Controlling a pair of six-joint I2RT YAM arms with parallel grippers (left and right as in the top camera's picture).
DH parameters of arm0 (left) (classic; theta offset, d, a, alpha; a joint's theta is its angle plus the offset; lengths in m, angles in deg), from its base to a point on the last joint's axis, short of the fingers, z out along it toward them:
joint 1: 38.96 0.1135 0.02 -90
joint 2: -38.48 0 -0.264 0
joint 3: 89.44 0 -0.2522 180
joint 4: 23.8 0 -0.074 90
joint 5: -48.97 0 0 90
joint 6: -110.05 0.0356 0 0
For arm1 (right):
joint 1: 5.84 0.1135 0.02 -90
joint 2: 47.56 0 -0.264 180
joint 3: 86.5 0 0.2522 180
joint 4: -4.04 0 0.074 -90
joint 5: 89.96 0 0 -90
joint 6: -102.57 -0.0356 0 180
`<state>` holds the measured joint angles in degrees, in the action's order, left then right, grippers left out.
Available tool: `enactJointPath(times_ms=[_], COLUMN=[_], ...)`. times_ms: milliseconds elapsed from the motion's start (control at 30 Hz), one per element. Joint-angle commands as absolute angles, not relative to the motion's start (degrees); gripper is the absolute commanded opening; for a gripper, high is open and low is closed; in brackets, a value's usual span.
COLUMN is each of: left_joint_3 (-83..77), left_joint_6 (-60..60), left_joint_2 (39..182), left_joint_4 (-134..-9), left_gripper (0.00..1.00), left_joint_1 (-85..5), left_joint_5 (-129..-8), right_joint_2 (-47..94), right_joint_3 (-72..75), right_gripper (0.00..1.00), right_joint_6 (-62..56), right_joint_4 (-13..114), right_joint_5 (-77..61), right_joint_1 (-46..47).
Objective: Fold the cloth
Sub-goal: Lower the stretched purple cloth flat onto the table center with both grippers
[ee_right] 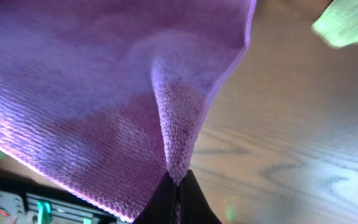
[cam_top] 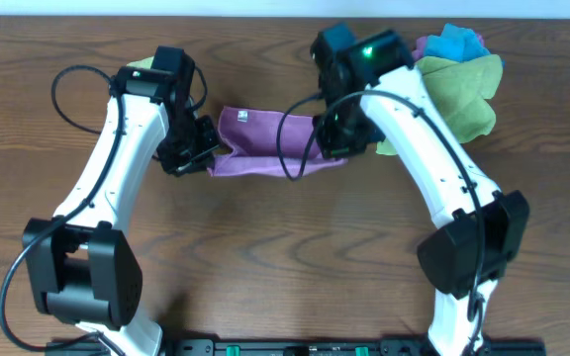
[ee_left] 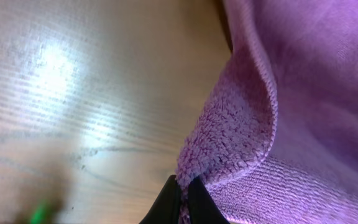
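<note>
To be folded: a purple cloth (cam_top: 265,138), spread across the far middle of the table (cam_top: 265,267), long axis running left to right, a small white label showing near its far left corner. Pinched at both short ends, apparently along the near edge. At the left end, the left gripper (cam_top: 204,153), closed tight on a raised ridge of terry; seen from the left wrist as dark fingertips (ee_left: 182,202) meeting on the hem, with the rest of the cloth (ee_left: 303,93) stretching away up and to the right, and bare wood on the other side. At the right end, the right gripper (cam_top: 332,138), likewise clamped narrow on a pleat of fabric; from the right wrist, fingertips (ee_right: 178,199) closed on a peak of cloth (ee_right: 92,87), with the sheet fanning out up and to the left. Neither arm nearer than the other: one end each, the body of the cloth between them and beyond their fingertips towards the far side. Judging from that, the held edge carried towards the robot and laid down on the near side, both ends moving level so as not to skew the hem. Just beside the right arm, a heap of other cloths, green (cam_top: 458,94) and blue (cam_top: 458,42), close enough to snag.
</note>
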<state>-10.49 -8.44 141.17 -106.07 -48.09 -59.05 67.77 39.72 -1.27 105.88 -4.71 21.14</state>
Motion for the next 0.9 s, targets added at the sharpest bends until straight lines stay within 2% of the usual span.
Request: enactJointPath(times_ms=[0, 133, 333, 567, 867], left_joint_3=[-5.81, 0.68, 4.50, 11.61, 17.27], left_joint_6=[-8.92, -8.90, -6.76, -5.62, -4.16], left_joint_2=[137.72, 135.01, 133.92, 133.92, 133.92], left_joint_4=[-106.24, -103.58, -103.53, -100.17, -96.58], left_gripper=[0.06, 0.06, 0.06, 0.06, 0.06], left_joint_1=[-48.04, -48.06, -48.54, -49.62, -49.59], left_joint_5=[-59.34, -62.60, -62.01, -60.08, -56.32], right_joint_2=[59.75, 53.54, 52.82, 52.82, 52.82], right_joint_3=[30.72, 18.37, 6.54, -0.58, -6.04], right_gripper=[0.01, 0.01, 0.01, 0.01, 0.01], right_joint_6=[-2.39, -4.14, -7.31, -8.95, -11.90], right_joint_4=[101.09, 92.92, 84.09, 76.09, 72.17], right_joint_5=[-6.42, -6.63, -7.95, -7.75, -6.42], right_joint_1=[21.18, 21.29, 21.47, 22.06, 22.36])
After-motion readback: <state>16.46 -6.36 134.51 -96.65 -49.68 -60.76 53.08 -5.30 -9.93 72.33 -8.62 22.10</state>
